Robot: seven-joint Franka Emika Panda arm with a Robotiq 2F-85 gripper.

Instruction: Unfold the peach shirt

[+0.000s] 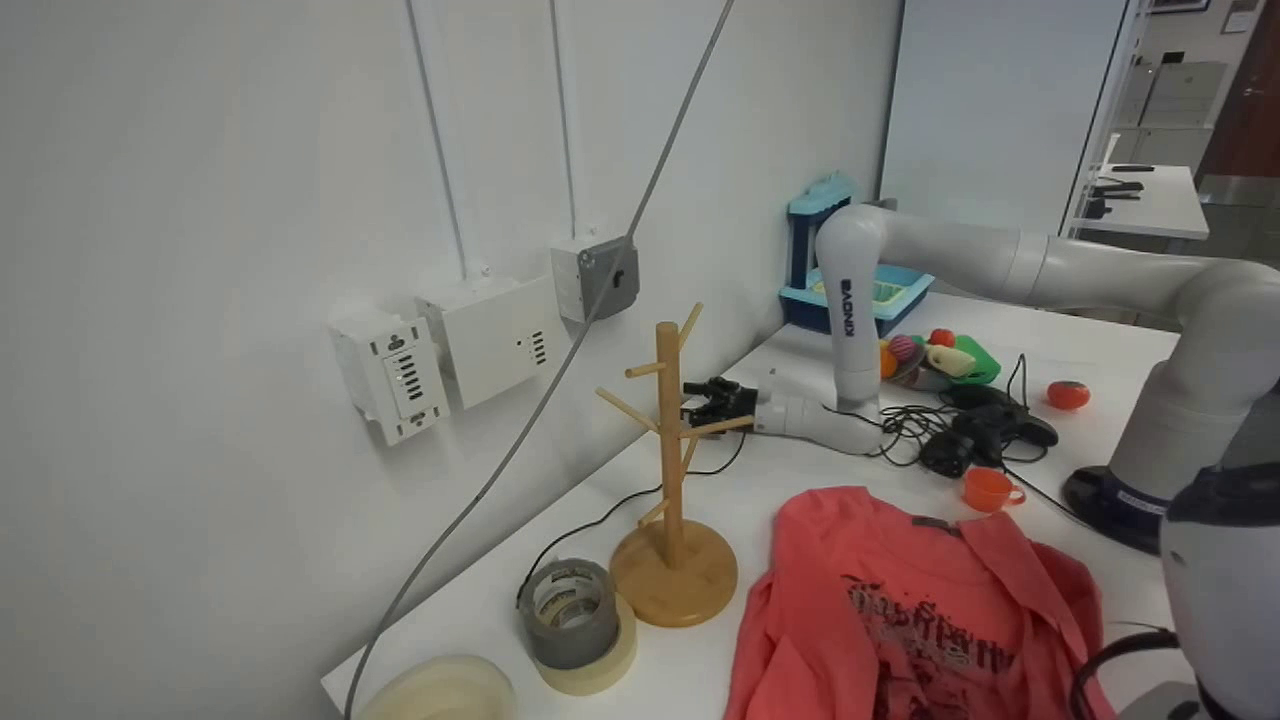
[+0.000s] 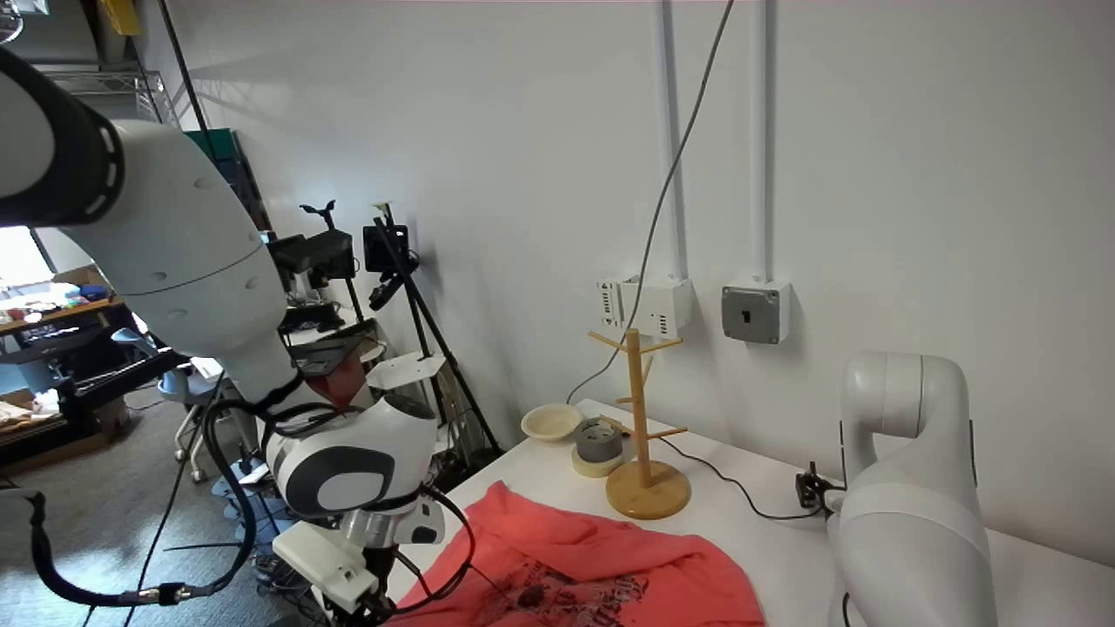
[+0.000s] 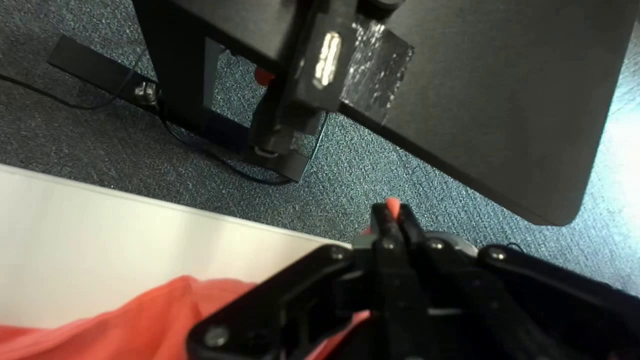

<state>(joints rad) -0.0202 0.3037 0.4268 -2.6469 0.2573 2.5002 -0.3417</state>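
"White table [image 1: 685,665], pale wall [image 1: 250,250] behind; how does the peach shirt [image 1: 920,600] lie?"

"Rumpled on it, print up, collar toward the orange cup [image 1: 985,495], its long axis running from there past the print."

"And the gripper [image 3: 394,214]?"

"Jaws together on a bit of the shirt."

"Containers?"

"Blue tub [image 1: 805,312], something yellowish [image 1: 888,292] inside; pale bowl [image 2: 549,434] near the tape rolls [image 2: 601,446]. Mug tree [image 2: 640,427] just beside the shirt."
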